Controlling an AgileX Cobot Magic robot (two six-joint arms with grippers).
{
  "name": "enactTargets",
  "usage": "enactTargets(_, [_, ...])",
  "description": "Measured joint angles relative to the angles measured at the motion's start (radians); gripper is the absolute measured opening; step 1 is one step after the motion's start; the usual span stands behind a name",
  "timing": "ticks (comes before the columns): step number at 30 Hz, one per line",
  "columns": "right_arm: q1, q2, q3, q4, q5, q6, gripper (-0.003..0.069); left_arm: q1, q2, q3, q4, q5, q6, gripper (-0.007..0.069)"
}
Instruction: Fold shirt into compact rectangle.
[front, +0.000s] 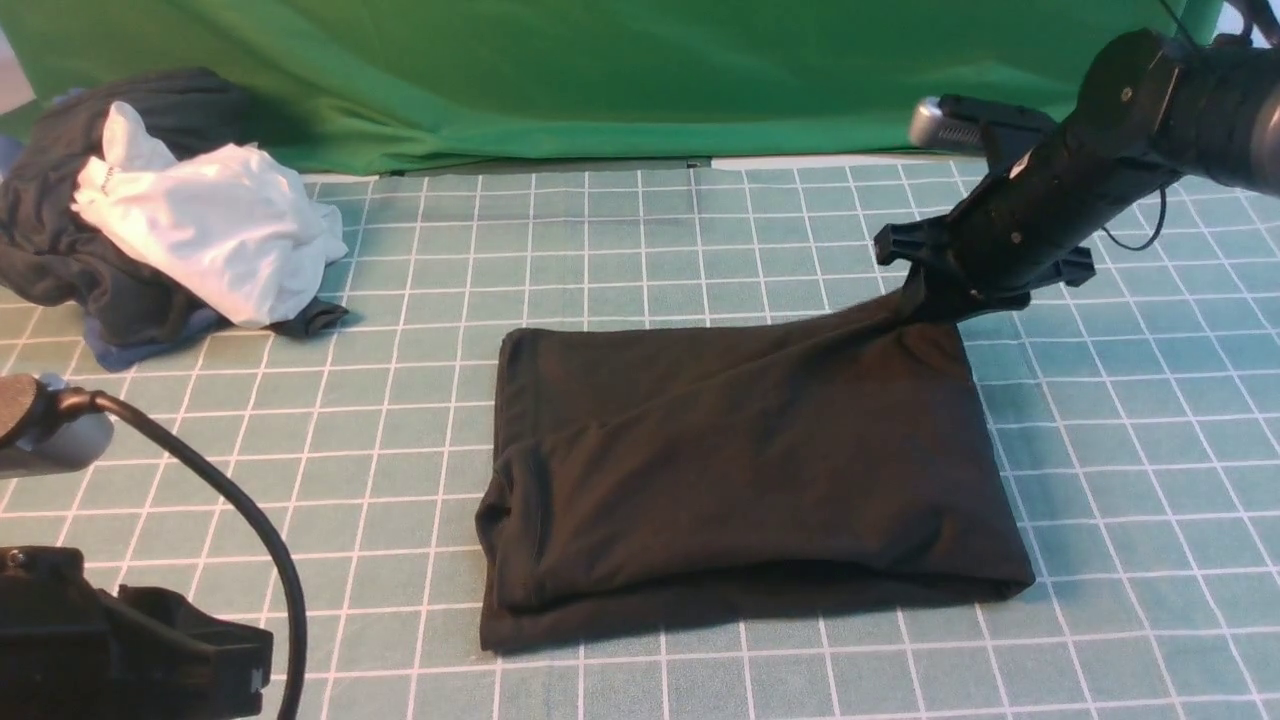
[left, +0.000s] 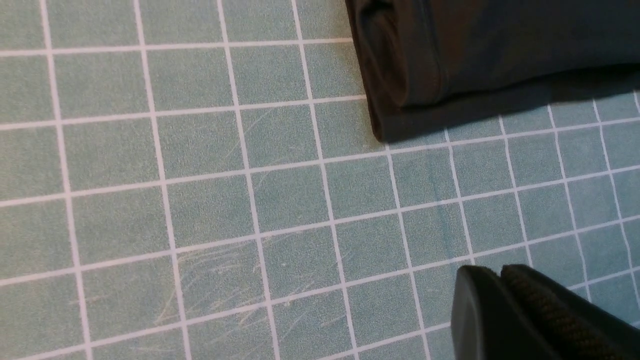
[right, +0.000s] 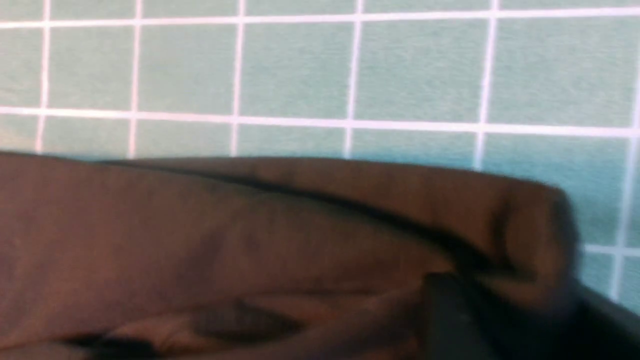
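Note:
The shirt (front: 740, 450) lies folded into a dark, roughly rectangular bundle in the middle of the grid mat, with no print showing. Its far right corner is pulled up into a peak that runs into my right gripper (front: 935, 300), which is partly open at the cloth there. The right wrist view is blurred: brown fabric (right: 250, 225) fills its lower half, bunched against the dark fingers (right: 450, 320). My left gripper (left: 492, 272) is shut with nothing in it. It hovers over bare mat, apart from the shirt's near left corner (left: 400, 85), and shows low at the left of the front view (front: 230, 670).
A heap of other clothes sits at the far left: a white garment (front: 210, 230) on a dark one (front: 60, 230). A green backdrop (front: 600, 70) closes the far edge. A black cable (front: 240, 520) arcs over the mat (front: 420, 330) beside my left arm.

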Motion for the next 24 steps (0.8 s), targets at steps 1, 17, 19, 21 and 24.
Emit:
enactTargets(1, [-0.004, 0.000, -0.007, -0.006, 0.025, -0.001, 0.0325, 0.000, 0.000, 0.000, 0.000, 0.000, 0.000, 0.0006])
enactTargets(17, [-0.010, -0.503, -0.096, -0.248, 0.113, -0.060, 0.0028, 0.000, 0.000, 0.000, 0.053, -0.026, 0.000, 0.0007])
enactTargets(19, [-0.010, -0.637, -0.074, -0.255, 0.080, -0.060, 0.0025, 0.000, 0.000, 0.000, 0.054, -0.048, 0.000, 0.0007])
enactTargets(21, [-0.010, -0.765, -0.019, -0.264, 0.033, -0.060, 0.0024, 0.000, 0.000, 0.000, 0.055, -0.076, 0.000, 0.0007])
enactTargets(24, [-0.010, -0.923, 0.088, -0.294, -0.048, -0.054, 0.0023, 0.000, 0.000, 0.000, 0.055, -0.125, 0.000, 0.0007])
